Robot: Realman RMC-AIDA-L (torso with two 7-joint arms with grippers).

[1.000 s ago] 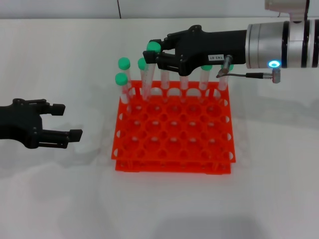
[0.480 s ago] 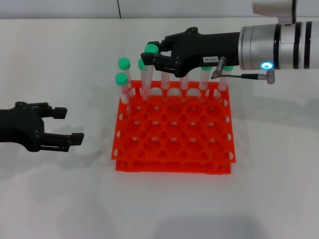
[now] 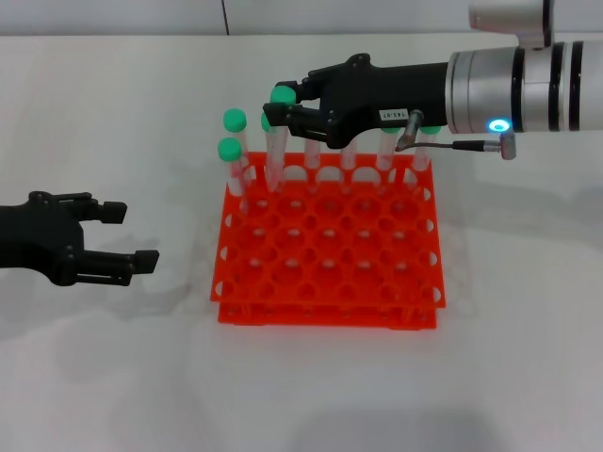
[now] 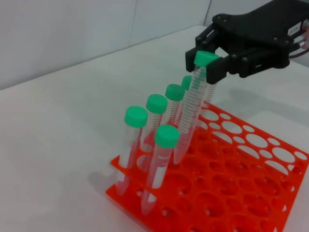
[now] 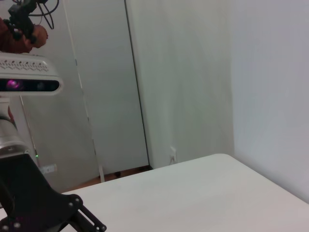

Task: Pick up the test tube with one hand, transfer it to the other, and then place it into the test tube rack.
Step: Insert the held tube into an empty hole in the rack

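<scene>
I see the right gripper (image 3: 285,105) over the far left part of the rack (image 3: 328,247), its fingers clamped on the green cap of the tube (image 4: 189,110). The tube hangs tilted, its lower tip down in a hole near the rack's far left corner, beside the other capped tubes (image 3: 233,155) standing there. The left gripper (image 3: 127,237) rests low over the table (image 3: 141,377), well left of the rack, fingers spread wide and holding nothing.
</scene>
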